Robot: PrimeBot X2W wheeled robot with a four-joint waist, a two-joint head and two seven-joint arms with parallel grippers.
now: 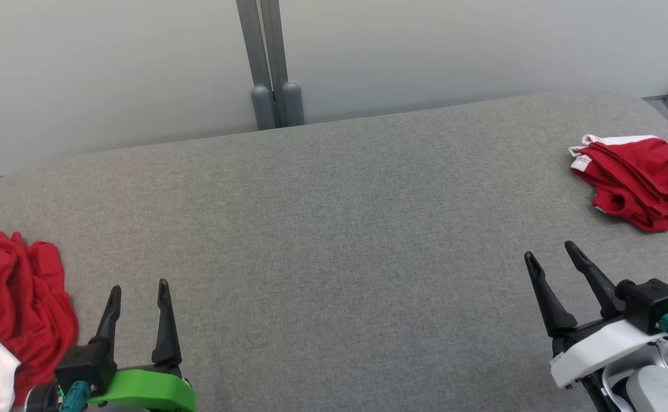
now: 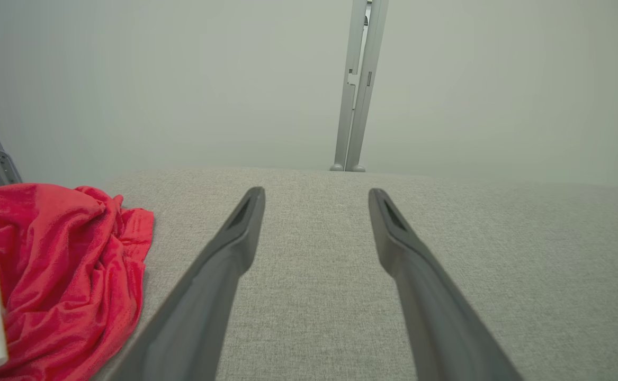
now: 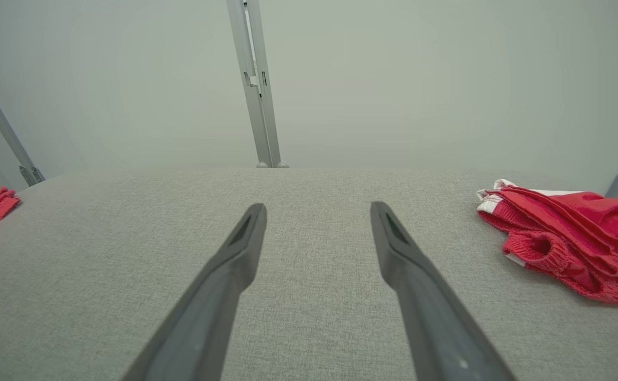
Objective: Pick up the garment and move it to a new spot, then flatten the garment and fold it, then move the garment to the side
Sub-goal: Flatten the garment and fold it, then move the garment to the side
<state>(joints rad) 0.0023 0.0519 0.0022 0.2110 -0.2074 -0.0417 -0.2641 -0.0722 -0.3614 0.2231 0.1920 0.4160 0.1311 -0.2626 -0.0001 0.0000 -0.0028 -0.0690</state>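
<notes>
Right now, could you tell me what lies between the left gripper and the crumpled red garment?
A bare strip of grey surface separates the left gripper from the crumpled red garment, clearest in the left wrist view.

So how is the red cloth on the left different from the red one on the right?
The left cloth is a bunched-up heap; the right cloth lies flatter, in layered folds. The left cloth sits at the front of the grey table; the right cloth sits farther back. Both are red, and nothing is touching either.
</notes>
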